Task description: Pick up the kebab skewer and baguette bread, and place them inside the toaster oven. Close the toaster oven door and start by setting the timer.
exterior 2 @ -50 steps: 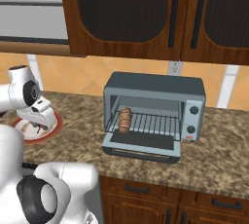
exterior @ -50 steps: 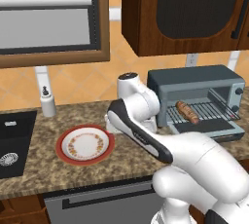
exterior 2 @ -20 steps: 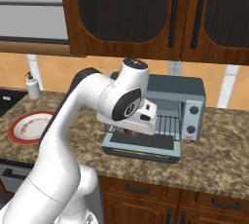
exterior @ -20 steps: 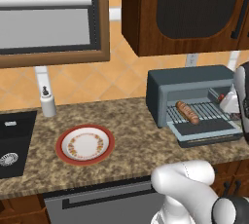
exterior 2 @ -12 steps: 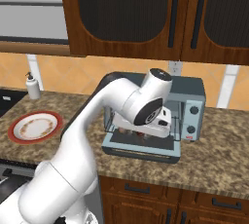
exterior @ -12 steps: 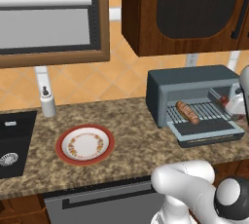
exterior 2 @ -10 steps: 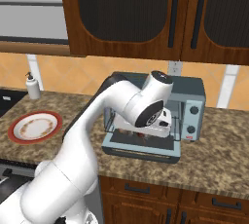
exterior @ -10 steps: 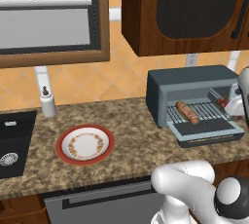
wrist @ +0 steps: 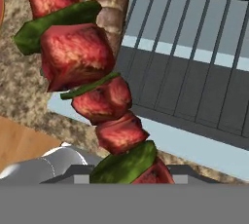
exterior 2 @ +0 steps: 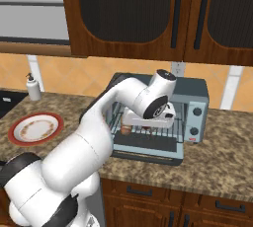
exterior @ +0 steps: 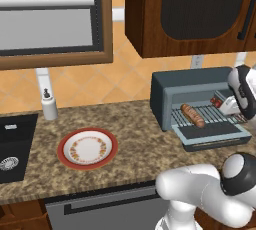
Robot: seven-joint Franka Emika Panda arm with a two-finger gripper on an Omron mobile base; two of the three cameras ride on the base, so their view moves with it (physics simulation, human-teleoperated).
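Observation:
The blue-grey toaster oven (exterior: 185, 81) stands on the counter with its door (exterior: 212, 135) dropped open. The golden baguette bread (exterior: 192, 115) lies on the left part of the wire rack. My gripper (exterior: 225, 106) hangs at the oven mouth, over the right part of the rack, shut on the kebab skewer (exterior: 216, 102). In the hand view the kebab skewer (wrist: 92, 86), red chunks with green pieces, rises from the bottom edge, with the baguette bread (wrist: 112, 4) and the rack (wrist: 194, 47) behind it. From the right, my gripper (exterior 2: 148, 122) sits just above the open door (exterior 2: 148, 147).
A red-rimmed plate (exterior: 87, 148) lies bare on the granite counter left of the oven. A soap bottle (exterior: 48, 105) stands by the wall and a dark sink (exterior: 12, 146) is at far left. The oven's knobs (exterior 2: 197, 112) are on its right side. Wooden cabinets hang overhead.
The arm has swung from beside the plate across to the oven front, carrying the skewer. Over the last half second it has edged a little closer to the rack.

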